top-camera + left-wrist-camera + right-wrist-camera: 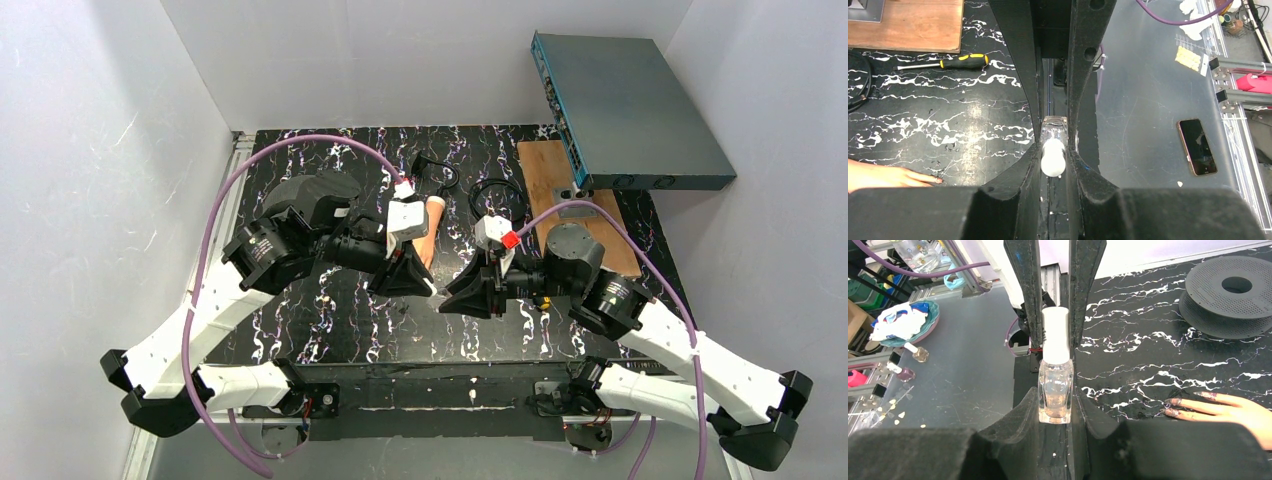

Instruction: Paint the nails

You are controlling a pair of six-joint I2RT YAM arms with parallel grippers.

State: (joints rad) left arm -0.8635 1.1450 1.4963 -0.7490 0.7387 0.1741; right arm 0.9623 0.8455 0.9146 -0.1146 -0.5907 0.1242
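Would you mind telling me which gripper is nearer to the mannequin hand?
Left. The left gripper is held well above the mannequin hand; the right gripper stands farther off, beyond the polish bottle both clamp.

bottle (1055, 390) between both jaws, mannequin hand (433, 228) just behind; box (630, 105) on board (555, 190) far right

Overhead from behind, wrist views close, sharing table (350, 320)

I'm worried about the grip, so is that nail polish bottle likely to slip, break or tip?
Probably slippery: the nail polish bottle is smooth clear glass, though its flat sides should help a clamp. Likely breakable if dropped. Its tall white cap and narrow base suggest it tips easily.
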